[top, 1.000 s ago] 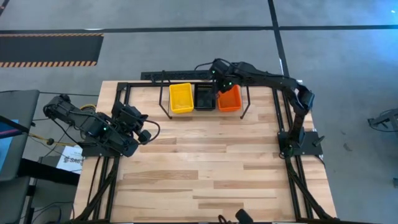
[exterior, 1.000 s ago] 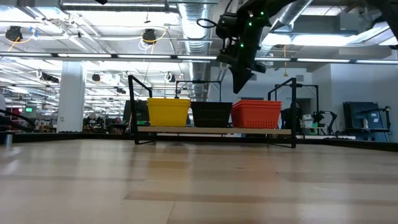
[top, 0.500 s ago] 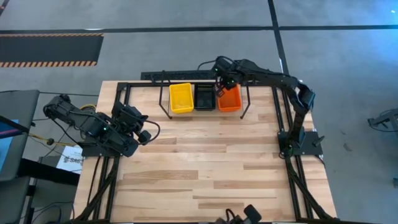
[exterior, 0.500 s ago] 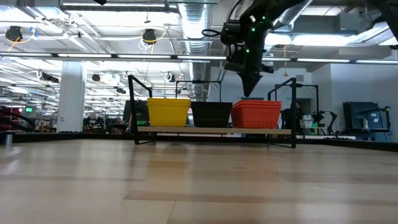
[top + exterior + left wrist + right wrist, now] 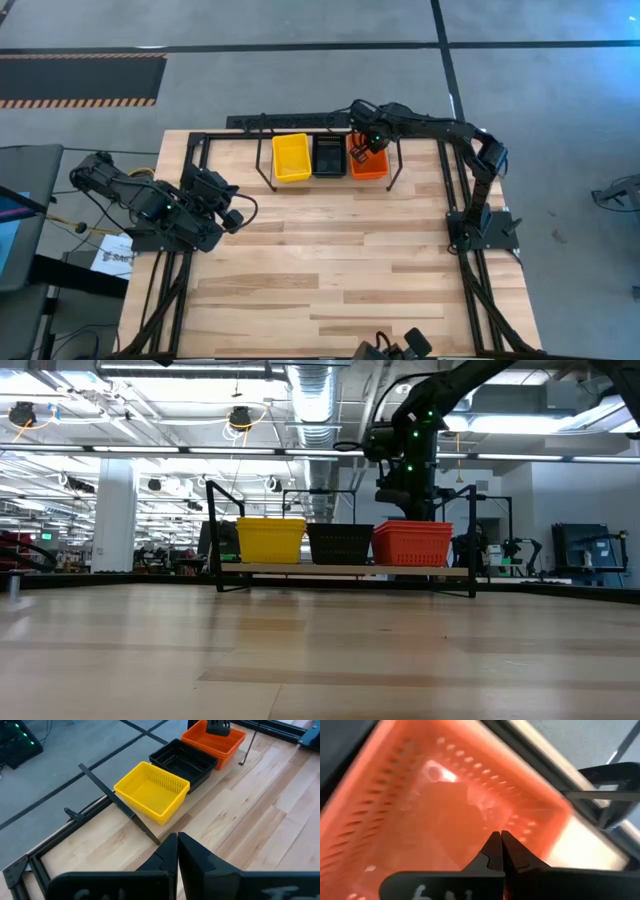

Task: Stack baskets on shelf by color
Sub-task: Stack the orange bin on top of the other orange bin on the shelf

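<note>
Three stacks of baskets stand side by side on the shelf (image 5: 300,569) at the table's far edge: yellow (image 5: 291,157), black (image 5: 329,155) and orange (image 5: 368,164). My right gripper (image 5: 500,834) is shut and points steeply down into the top orange basket (image 5: 412,544), whose wall hides the fingertips in the low view. My left gripper (image 5: 177,836) is shut on nothing. It hangs raised over the table's left side (image 5: 236,216), well away from the shelf, facing the baskets. My right gripper reaches down from above into the top orange basket, its shut fingertips close over the basket's floor (image 5: 470,815). I cannot tell whether they touch the floor. The basket sits level on its stack.
Black wire hoops (image 5: 264,160) stand at both ends of the shelf. A black bar (image 5: 285,121) lies behind it at the far edge. Black frame rails (image 5: 455,200) run along the table's sides. Bare wooden tabletop (image 5: 330,260) stretches from the shelf to the near edge.
My right gripper has moved from above the black and orange baskets toward the table's right edge and down into the orange basket, tipping to point more steeply down. It has stayed shut. The baskets have kept their places.
</note>
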You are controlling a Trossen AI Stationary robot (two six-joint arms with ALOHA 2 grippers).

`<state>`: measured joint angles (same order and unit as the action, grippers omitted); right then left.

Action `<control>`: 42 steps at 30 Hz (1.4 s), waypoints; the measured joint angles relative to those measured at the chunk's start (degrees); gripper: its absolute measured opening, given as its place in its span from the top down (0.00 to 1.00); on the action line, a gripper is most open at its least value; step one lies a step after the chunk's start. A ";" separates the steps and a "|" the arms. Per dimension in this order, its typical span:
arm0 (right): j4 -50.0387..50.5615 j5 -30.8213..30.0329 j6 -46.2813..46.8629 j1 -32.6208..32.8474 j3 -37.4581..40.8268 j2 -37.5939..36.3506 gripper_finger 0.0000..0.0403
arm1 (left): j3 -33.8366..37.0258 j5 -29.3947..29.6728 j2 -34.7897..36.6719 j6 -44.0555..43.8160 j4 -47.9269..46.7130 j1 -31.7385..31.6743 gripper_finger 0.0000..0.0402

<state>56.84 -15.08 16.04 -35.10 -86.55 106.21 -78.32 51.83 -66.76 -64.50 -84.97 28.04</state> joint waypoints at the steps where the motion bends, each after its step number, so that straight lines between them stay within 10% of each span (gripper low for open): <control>1: -0.30 -0.08 -0.07 -0.29 0.03 0.00 1.00 | 0.01 0.06 0.00 0.00 0.16 0.01 1.00; 24: -3.04 -7.57 -1.47 -2.38 0.03 -0.02 1.00 | 0.00 0.96 0.00 0.32 1.40 0.01 1.00; 42: -7.70 0.22 -6.91 12.21 -8.80 -0.11 1.00 | 0.00 1.10 0.00 0.78 1.38 0.00 1.00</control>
<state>49.15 -14.86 9.13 -22.88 -95.35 106.10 -78.32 52.93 -66.76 -63.72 -83.59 28.04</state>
